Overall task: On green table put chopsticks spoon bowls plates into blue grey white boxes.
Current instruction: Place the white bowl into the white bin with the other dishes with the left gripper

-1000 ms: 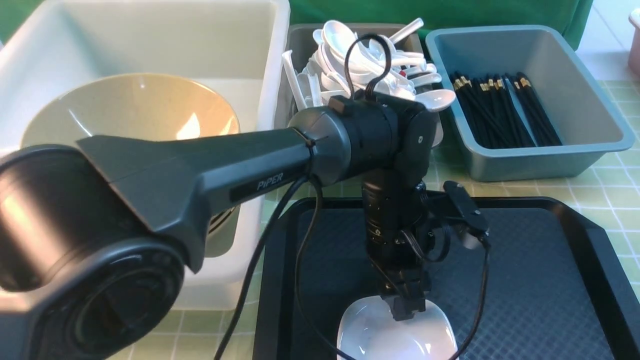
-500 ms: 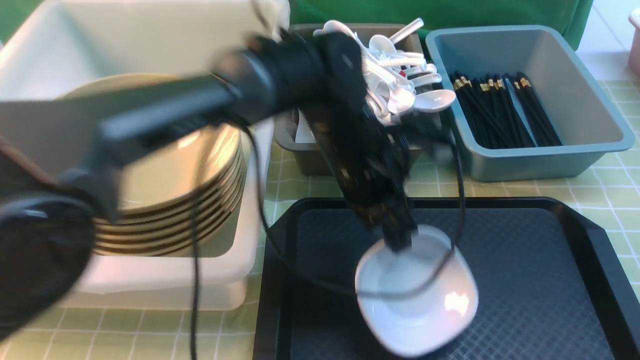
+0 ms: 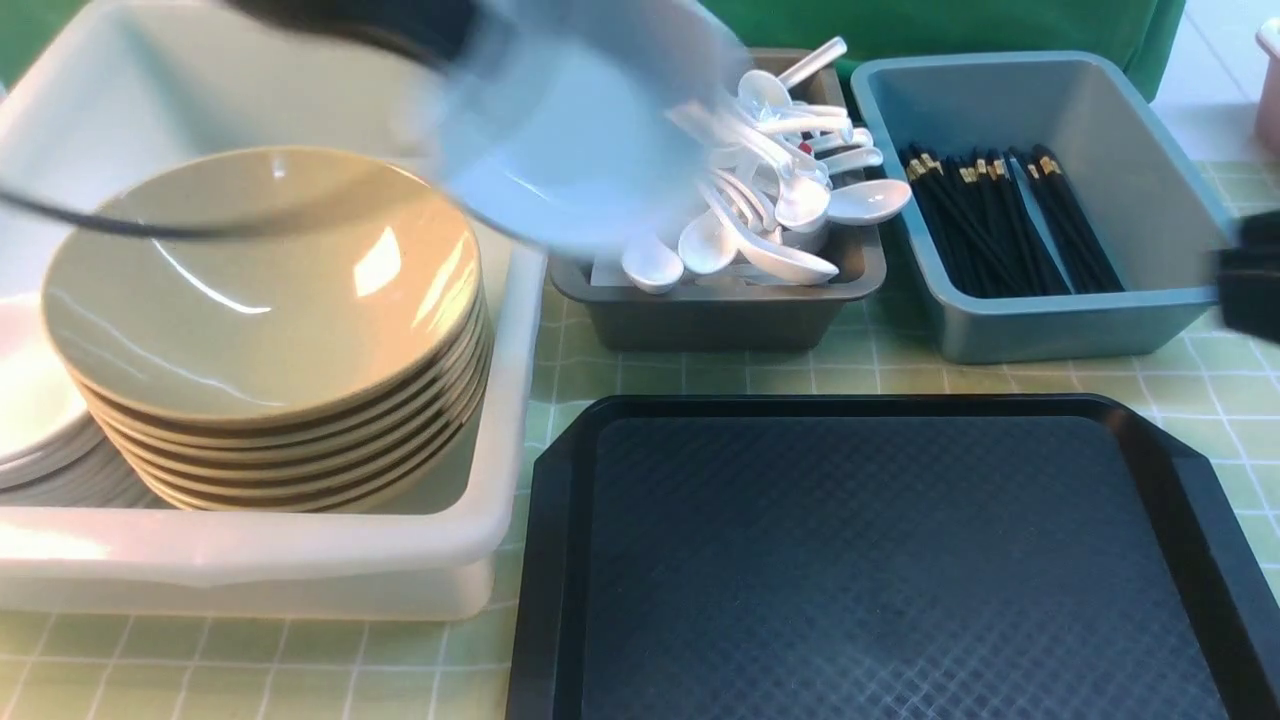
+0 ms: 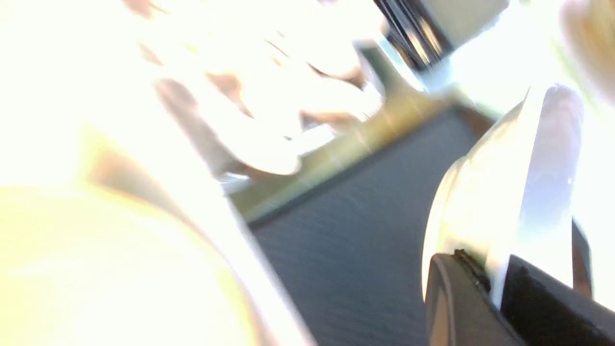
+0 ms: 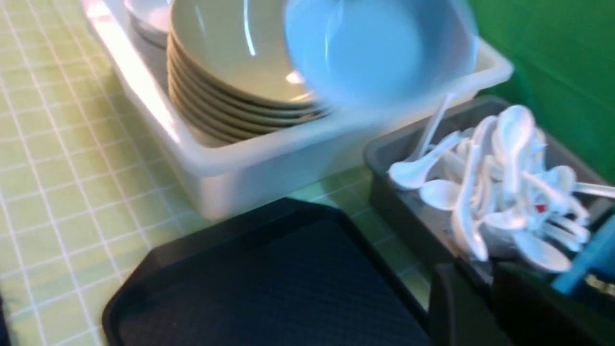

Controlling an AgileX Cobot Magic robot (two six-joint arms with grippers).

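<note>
Left gripper [image 4: 495, 276]: both dark fingers [image 4: 451, 302] pinch the rim of the white dish [image 4: 504, 182]. The grip shows only in the left wrist view, which is otherwise overexposed and smeared.

Front view: the dish is a pale blur in the air over the far corner of the white box [image 3: 505, 400] and the grey box [image 3: 720, 315] of spoons [image 3: 780, 205]. The left arm is almost out of frame.

The white box holds a stack of olive plates [image 3: 260, 300]. The pale plates [image 3: 30, 430] beside it are cut off at the edge.

Right gripper [image 5: 490, 288]: blurred and cropped, so I cannot tell how its fingers stand.

Chopsticks [image 3: 1000, 225] lie in the blue box [image 3: 1060, 325].
</note>
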